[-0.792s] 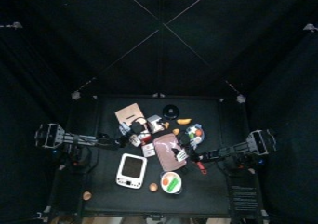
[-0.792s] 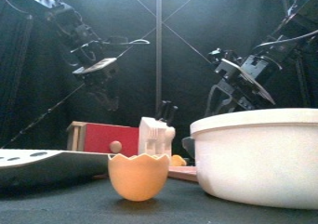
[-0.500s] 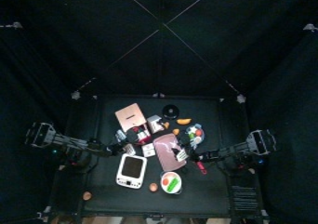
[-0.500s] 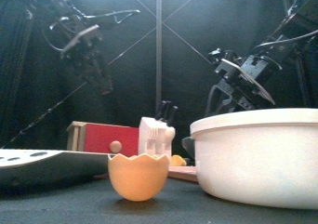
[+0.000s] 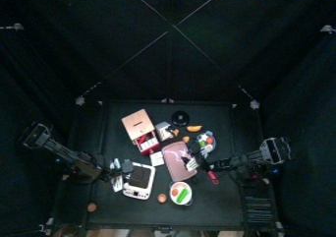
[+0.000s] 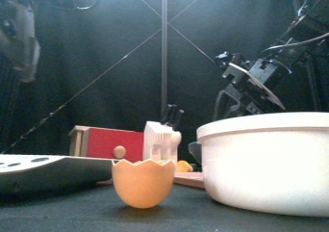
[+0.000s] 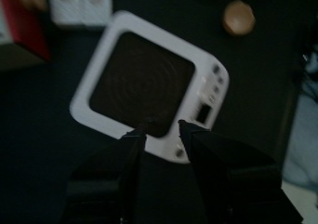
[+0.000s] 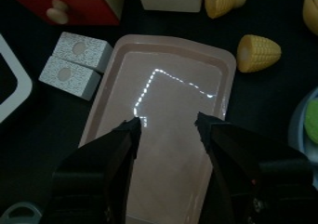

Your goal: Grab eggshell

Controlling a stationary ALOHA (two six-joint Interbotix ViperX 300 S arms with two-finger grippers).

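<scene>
Eggshell (image 6: 142,183), a small tan-orange half shell with a jagged rim, stood upright and open end up at the near edge of the black bench (image 5: 105,133), untouched by either arm. In the top view it showed as a small tan spot (image 5: 163,197) between the white rectangular device with a dark square panel (image 5: 137,180) to its left and the white round bowl carrying coloured food (image 5: 182,193) to its right. The left wrist view also caught it (image 7: 239,18), beyond a corner of the device (image 7: 152,84).

Left gripper (image 7: 155,135) hung over the device edge, jaws spread and holding nothing; the gap between them looked narrow from that camera. In the front view only a blurred part of the left arm showed at upper left.

Right gripper (image 8: 168,130) hovered over a shallow pink rectangular tray (image 8: 162,88), jaws spread apart, empty. Beside the tray lay two pale square blocks (image 8: 72,60), and a yellow rounded piece (image 8: 259,52) lay past its other side.

In the front view a large white round bowl (image 6: 264,164) stood just right of the eggshell, with a red box (image 6: 96,140) farther back on the left.
</scene>
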